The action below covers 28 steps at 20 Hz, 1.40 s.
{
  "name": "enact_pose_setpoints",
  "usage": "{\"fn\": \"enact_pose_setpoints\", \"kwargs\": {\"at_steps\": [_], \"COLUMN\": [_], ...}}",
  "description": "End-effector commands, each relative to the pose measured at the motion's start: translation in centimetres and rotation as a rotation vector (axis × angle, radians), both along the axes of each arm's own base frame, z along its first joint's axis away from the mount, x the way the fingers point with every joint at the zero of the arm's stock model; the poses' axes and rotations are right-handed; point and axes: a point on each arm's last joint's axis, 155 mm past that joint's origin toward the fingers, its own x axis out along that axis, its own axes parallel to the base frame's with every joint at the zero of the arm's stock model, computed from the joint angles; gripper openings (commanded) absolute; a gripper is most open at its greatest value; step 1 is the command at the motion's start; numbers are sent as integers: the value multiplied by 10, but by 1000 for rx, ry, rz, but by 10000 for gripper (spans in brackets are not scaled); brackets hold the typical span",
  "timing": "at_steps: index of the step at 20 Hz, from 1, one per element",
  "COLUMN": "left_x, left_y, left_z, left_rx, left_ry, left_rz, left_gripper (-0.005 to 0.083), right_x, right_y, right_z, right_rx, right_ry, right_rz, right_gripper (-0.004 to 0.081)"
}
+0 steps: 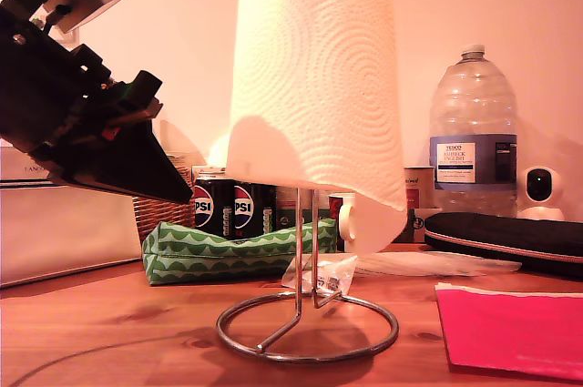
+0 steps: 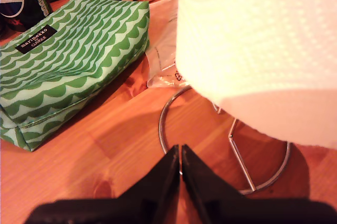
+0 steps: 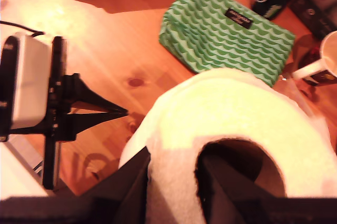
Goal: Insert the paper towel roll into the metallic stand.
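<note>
Overhead, second hand (image 3: 171, 182) pinches paper towel roll (image 1: 314, 77) wall above metallic stand (image 1: 307, 314); first hand (image 2: 180, 156) clenched, empty, angled down.

Light: warm and pinkish-orange in all three views, fairly bright.
Glare: the tall white swirl-patterned paper towel roll (image 1: 314, 68) glows so bright that its pattern washes out in the second wrist view.
Shadows: soft dark patches lie on the brown wooden table (image 1: 118, 323) under the shiny chrome wire stand (image 1: 307, 319).
Blur: the second wrist view looks soft, and the roll's top is fuzzy.
</note>
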Motion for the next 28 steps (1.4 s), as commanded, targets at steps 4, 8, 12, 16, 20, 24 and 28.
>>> {"fn": "enact_pose_setpoints", "kwargs": {"at_steps": [4, 8, 12, 16, 20, 24, 28], "left_x": [-2, -2, -2, -2, -1, 14, 30], "left_y": [2, 2, 1, 2, 4, 20, 40], "left_z": [-4, -4, 3, 26, 47, 56, 64], "left_rx": [8, 11, -5, -50, -71, -67, -122], "left_ry": [3, 4, -14, -66, -139, -187, -187], "left_rz": [-3, -3, -4, -4, -13, 22, 43], "left_gripper": [-21, -21, -21, -21, -21, -21, -21], "right_x": [-1, -1, 11, 46, 89, 112, 123], "right_y": [4, 3, -7, -30, -54, -81, -96], "right_z": [-9, -8, -7, 1, 16, 26, 25], "right_rx": [-15, -15, -43, -51, 11, 80, 121], "right_ry": [13, 11, -21, -92, -160, -169, -192], "right_rz": [6, 6, 3, -76, -158, -206, -238], "right_gripper": [304, 296, -12, -9, -11, -11, -11]}}
